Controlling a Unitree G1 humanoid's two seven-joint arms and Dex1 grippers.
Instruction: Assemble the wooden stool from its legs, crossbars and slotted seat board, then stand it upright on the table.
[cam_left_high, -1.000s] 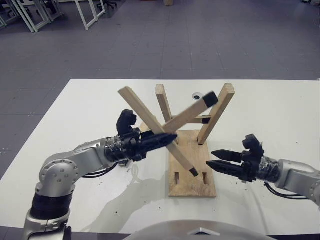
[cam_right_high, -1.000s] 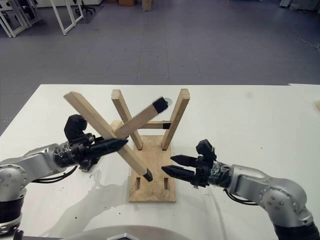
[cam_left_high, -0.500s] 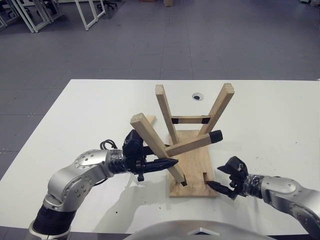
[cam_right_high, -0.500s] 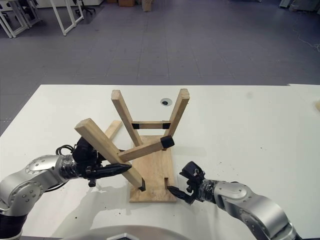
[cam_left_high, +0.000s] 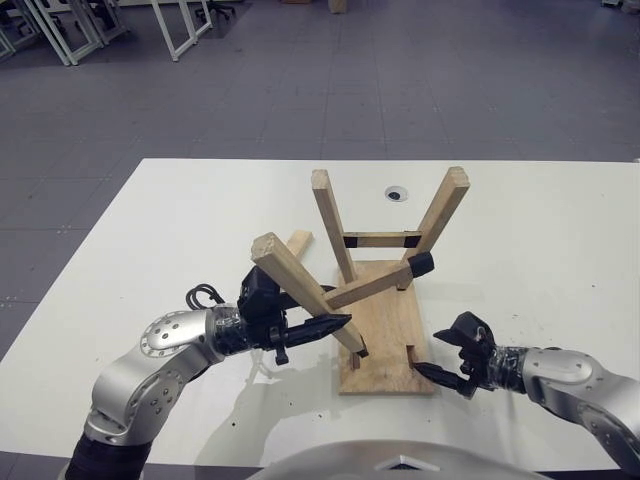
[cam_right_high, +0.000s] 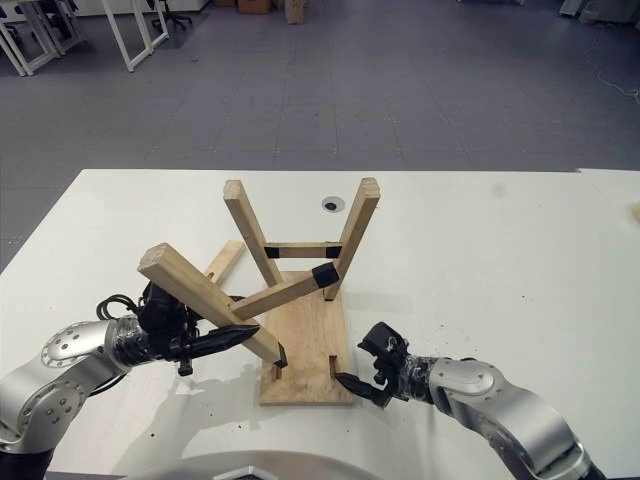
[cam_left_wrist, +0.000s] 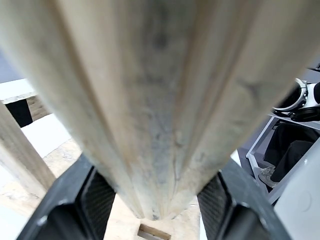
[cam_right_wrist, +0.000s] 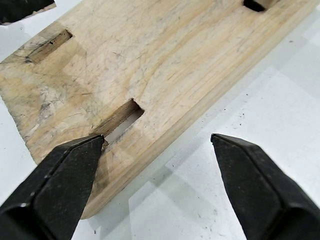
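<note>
We see seat board (cam_left_high: 395, 345) flat on table (cam_left_high: 180, 230), near front edge, 2 legs (cam_left_high: 331, 225) plus crossbar (cam_left_high: 380, 240) standing in far slots. Left jaws clenched on tilted 3rd leg (cam_left_high: 290, 272), its lower end at board's near-left slot. Right jaws released, straddling board's near-right edge.

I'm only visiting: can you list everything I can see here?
White table: one, white, under everything.
Flat slotted wooden seat board: one, pale, table centre.
Upright wooden leg pair with black-ended crossbar: one, pale, on board's far end.
Tilted wooden leg frame with black tip: one, pale, over board's near left.
Loose wooden bar: one, pale, on table, left of upright pair.
Round table hole: one, dark, far side.
Left gripper: one, black, shut on tilted frame.
Right gripper: one, black, open, board's near right corner.
</note>
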